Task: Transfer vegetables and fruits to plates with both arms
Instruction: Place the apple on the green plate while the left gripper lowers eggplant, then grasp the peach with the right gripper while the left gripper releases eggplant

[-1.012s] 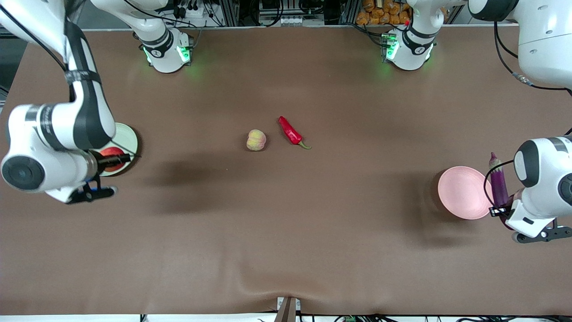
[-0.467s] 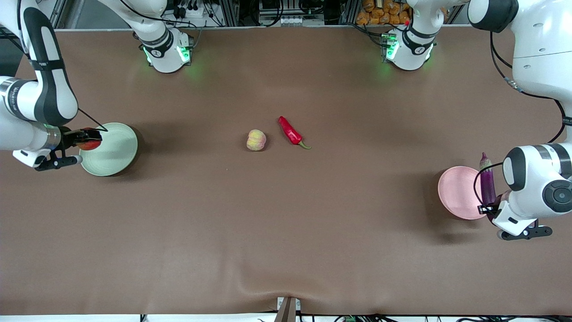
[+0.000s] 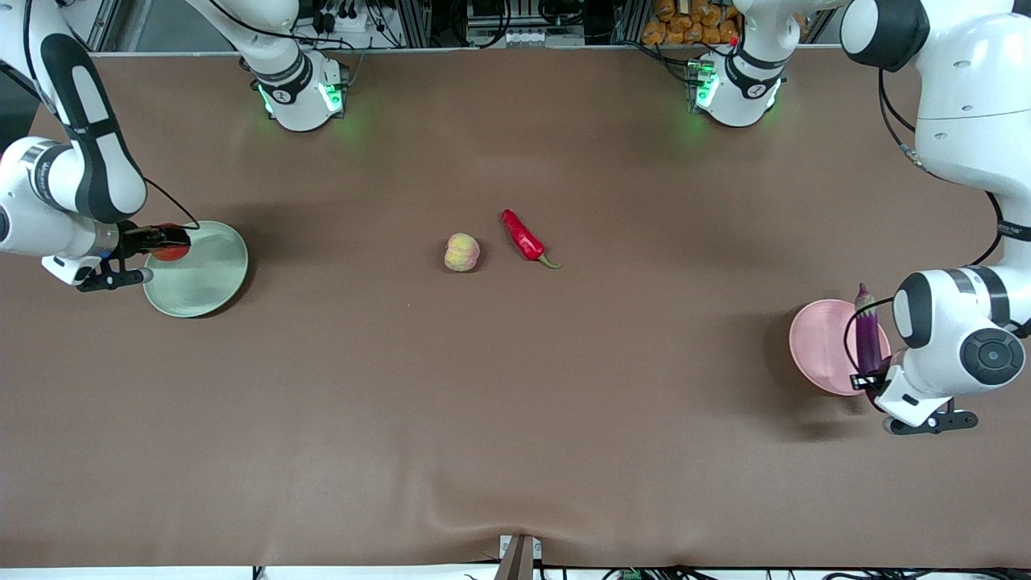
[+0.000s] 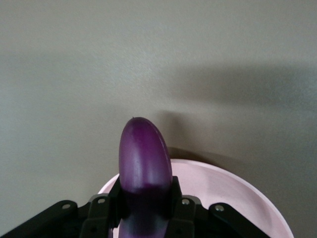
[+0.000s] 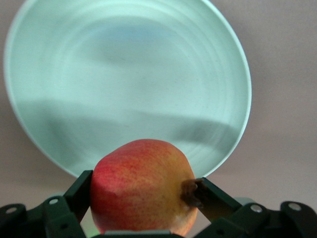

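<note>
My right gripper is shut on the red-orange pomegranate and holds it over the edge of the mint green plate. In the right wrist view the pomegranate sits between the fingers, with the green plate below it. My left gripper is shut on the purple eggplant and holds it over the edge of the pink plate. In the left wrist view the eggplant sticks out over the pink plate. The peach and the red chili pepper lie side by side mid-table.
The brown table mat has a raised wrinkle at its edge nearest the front camera. The two arm bases stand along the table edge farthest from the front camera.
My right gripper has swung with the pomegranate to the edge of the green plate at the right arm's end. My left gripper has carried the eggplant a little further over the pink plate.
</note>
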